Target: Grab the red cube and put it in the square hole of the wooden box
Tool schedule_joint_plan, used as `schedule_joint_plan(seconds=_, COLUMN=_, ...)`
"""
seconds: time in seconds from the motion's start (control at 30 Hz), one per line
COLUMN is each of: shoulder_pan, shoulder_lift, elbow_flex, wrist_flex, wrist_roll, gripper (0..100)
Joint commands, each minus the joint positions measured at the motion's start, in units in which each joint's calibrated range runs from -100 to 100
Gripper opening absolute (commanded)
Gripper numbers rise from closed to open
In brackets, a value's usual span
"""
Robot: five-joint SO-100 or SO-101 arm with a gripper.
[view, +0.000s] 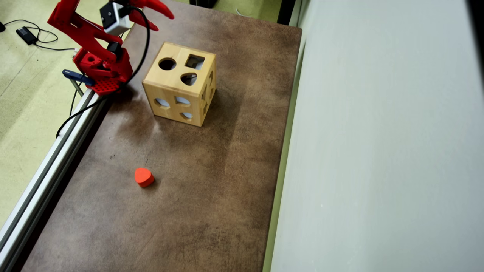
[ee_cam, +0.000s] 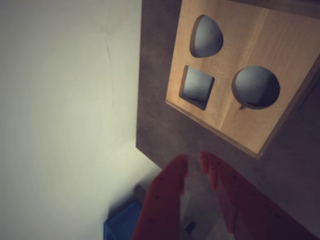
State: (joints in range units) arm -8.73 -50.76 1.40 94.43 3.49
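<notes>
The wooden box (view: 172, 85) stands on the brown table near the arm's base, with a round, a square and a rounded-triangle hole in its top. The square hole (view: 194, 61) also shows in the wrist view (ee_cam: 197, 86), in the box's top (ee_cam: 280, 45). No red cube shows in either view. An orange-red rounded-triangle block (view: 143, 176) lies alone on the table, well in front of the box. My red gripper (view: 163, 22) hangs in the air beside the box's far left corner. In the wrist view the gripper (ee_cam: 194, 159) has its fingers apart and holds nothing.
A grey wall (view: 378, 151) runs along the table's right edge. An aluminium rail (view: 49, 158) lines the left edge, where the arm's base (view: 102, 71) is held by a blue clamp (view: 77, 76). Cables (view: 34, 37) lie on the floor.
</notes>
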Motion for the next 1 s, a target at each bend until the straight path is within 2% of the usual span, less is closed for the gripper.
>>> schedule_joint_plan(seconds=0.0, shoulder_pan=0.6, shoulder_lift=-4.7, elbow_flex=-0.2, wrist_flex=0.4, wrist_roll=0.4, gripper=1)
schedule_joint_plan(seconds=0.2, shoulder_pan=3.3, shoulder_lift=-12.5, elbow_flex=1.3, wrist_flex=0.4, wrist_roll=0.4, gripper=2)
schedule_joint_plan(seconds=0.6, shoulder_pan=3.4, shoulder_lift=-36.8, elbow_flex=20.2, wrist_flex=0.3, wrist_roll=0.4, gripper=2)
schedule_joint_plan(seconds=0.97, shoulder_pan=4.3, shoulder_lift=-43.2, elbow_flex=20.9, wrist_flex=0.4, wrist_roll=0.5, gripper=2)
